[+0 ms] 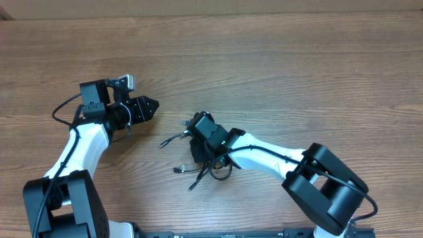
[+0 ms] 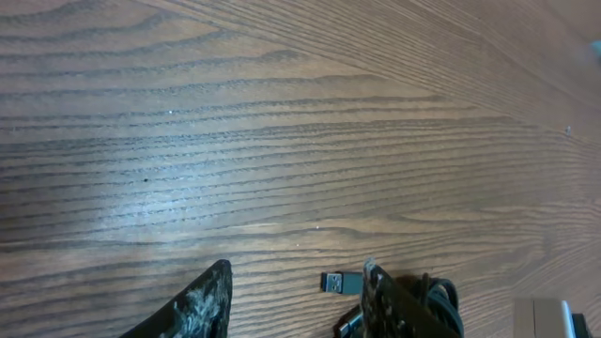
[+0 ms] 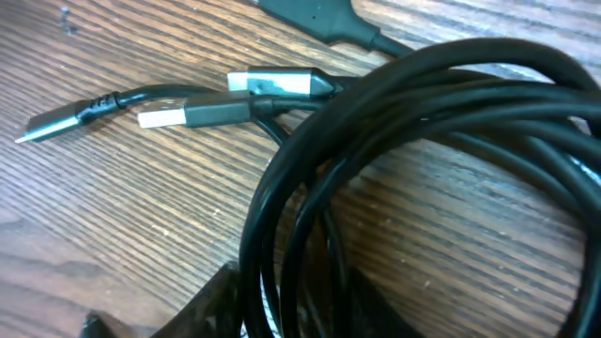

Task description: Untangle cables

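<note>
wood table (image 1: 264, 66) | left gripper (image 2: 296, 274) parted, empty | right gripper (image 3: 286, 314) parted at cables (image 3: 451, 80)

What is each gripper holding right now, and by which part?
The right gripper isn't pinching the cables yet; it is part open around their bunched loops, not the plugs. The left gripper is open, holding nothing.

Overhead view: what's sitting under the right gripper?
A bundle of looped black cables lies under the right gripper, with plug ends sticking out past it. Overhead, the gripper covers the bundle's middle. Whether the jaws pinch a cord can't be seen.
</note>
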Tool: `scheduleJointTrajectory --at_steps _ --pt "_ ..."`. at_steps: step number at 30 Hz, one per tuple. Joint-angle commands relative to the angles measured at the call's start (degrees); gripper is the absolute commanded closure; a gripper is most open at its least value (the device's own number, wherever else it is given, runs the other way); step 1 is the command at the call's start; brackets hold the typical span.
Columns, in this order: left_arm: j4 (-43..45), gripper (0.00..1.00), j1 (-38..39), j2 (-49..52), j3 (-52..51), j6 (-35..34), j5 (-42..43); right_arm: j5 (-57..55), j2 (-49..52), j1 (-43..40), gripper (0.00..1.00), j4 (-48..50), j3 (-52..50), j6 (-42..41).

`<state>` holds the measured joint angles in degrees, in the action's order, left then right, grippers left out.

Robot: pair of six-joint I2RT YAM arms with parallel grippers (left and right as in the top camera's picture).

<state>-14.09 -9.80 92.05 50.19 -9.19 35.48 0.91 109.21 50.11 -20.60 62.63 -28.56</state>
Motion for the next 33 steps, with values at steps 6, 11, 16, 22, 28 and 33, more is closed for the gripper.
scheduleJointTrajectory --at_steps 6,11,16,22,28,33 --pt "0.20 0.51 -0.28 0.48 1.03 0.66 1.64 -4.28 -0.79 0.28 0.52 1.66 0.74 0.48" --pt "0.20 0.50 -0.28 0.48 1.03 0.66 1.64 -4.28 -2.47 0.28 0.37 2.51 3.34 3.48" --pt "0.20 0.49 -0.28 0.48 1.03 0.66 1.64 -4.26 -3.32 0.31 0.40 0.00 5.81 3.52" --pt "0.20 0.48 -0.28 0.48 1.03 0.63 1.64 -4.26 -3.17 0.37 0.47 -2.64 5.46 3.32" --pt "0.20 0.48 -0.28 0.48 1.03 0.63 1.64 -2.14 -2.60 0.66 0.60 -2.43 3.96 2.89" --pt "0.20 0.47 -0.28 0.48 1.03 0.63 1.64 -1.86 -2.58 1.20 0.68 -1.60 2.19 2.89"
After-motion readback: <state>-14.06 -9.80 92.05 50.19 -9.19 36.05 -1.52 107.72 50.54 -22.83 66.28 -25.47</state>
